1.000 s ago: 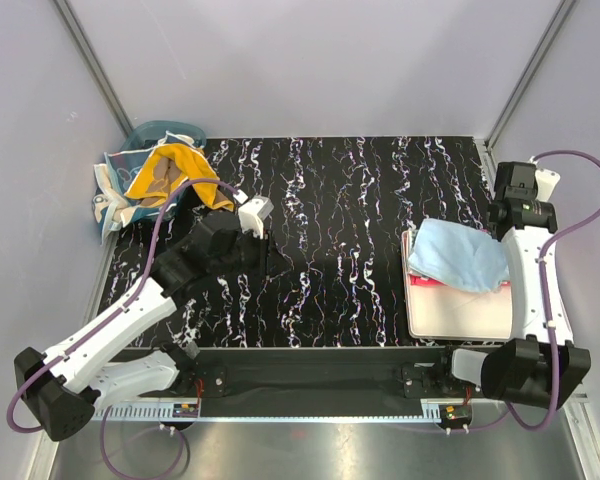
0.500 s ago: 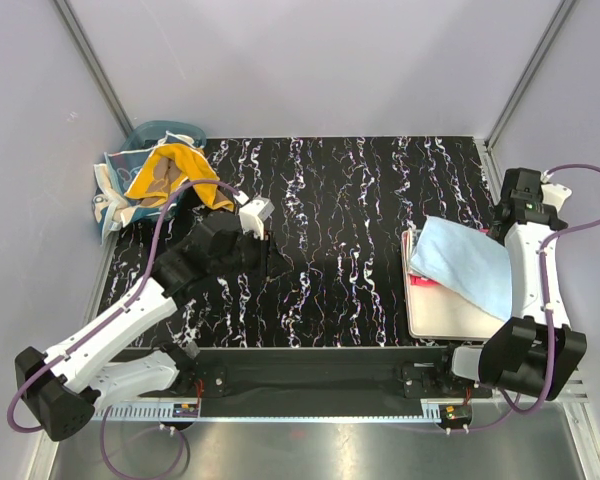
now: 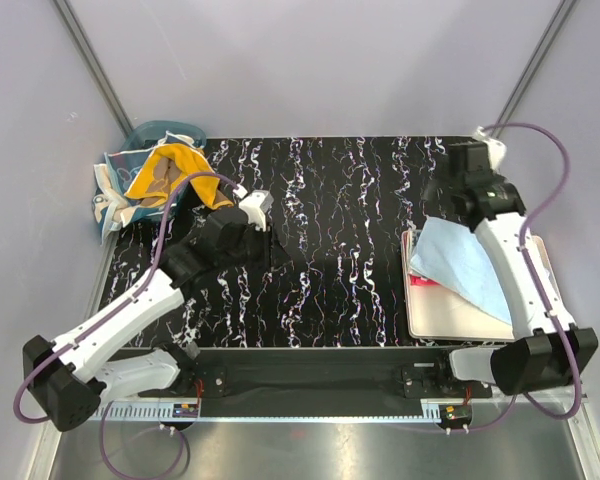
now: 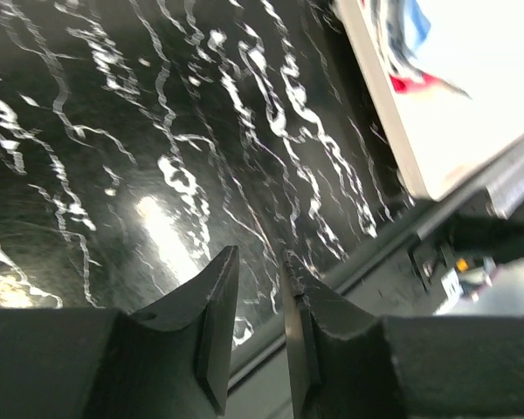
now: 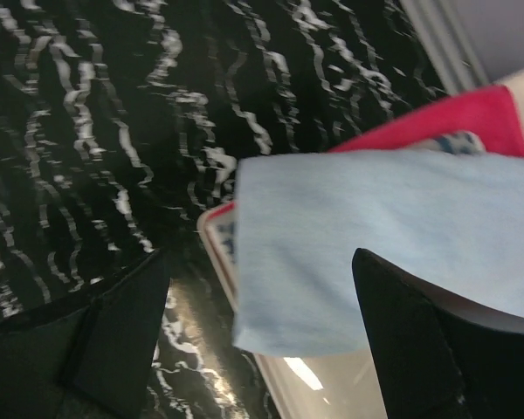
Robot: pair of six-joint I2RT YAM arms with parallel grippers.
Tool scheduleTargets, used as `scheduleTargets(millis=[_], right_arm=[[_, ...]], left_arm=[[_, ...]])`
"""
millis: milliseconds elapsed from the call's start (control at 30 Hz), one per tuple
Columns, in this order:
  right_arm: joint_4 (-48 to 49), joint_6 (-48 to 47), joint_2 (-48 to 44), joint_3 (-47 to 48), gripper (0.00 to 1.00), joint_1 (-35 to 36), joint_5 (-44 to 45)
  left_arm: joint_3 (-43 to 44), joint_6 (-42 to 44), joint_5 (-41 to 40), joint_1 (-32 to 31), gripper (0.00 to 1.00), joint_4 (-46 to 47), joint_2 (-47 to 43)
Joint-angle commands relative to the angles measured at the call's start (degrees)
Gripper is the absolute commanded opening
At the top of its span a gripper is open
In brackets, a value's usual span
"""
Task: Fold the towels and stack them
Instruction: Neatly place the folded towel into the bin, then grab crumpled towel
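Cream rectangular tray (image 3: pixel 450 325): near right on the black marbled table (image 3: pixel 340 250), carrying the stack.
Light blue folded towel (image 3: pixel 460 265): on top of the tray's stack, over a red towel (image 5: pixel 437 122). A second ago it was bunched; now it lies flat, so this placement looks done.
Towel axis: the long axis runs far-left to near-right, skewed to the tray, overhanging its far edge.
Left gripper (image 4: pixel 255 323): centre-left, jaws slightly parted, empty.
Right gripper (image 5: pixel 262 323): moved beyond the tray's far-left corner, jaws released wide.
Translucent teal plastic basket (image 3: pixel 160 133): far left, with an orange towel (image 3: pixel 170 170) awaiting folding.
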Motion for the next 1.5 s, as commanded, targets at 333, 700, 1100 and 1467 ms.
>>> scheduleTargets(millis=[333, 700, 1100, 1467], right_arm=[[14.99, -1.34, 27.64, 23.66, 0.91, 20.82, -10.49], [20.71, -1.69, 35.49, 25.52, 0.91, 23.99, -18.67], [22.29, -3.98, 33.47, 20.24, 0.91, 24.08, -17.8], [22.03, -5.12, 32.5, 19.89, 0.91, 23.99, -16.92]], left_arm=[[7.97, -12.44, -29.72, 17.38, 0.47, 3.11, 11.78], [21.4, -7.7, -36.51, 28.55, 0.61, 5.93, 37.34], [36.09, -5.41, -37.03, 31.37, 0.61, 3.91, 56.71], [40.22, -2.78, -36.77, 33.39, 0.07, 4.34, 54.7]])
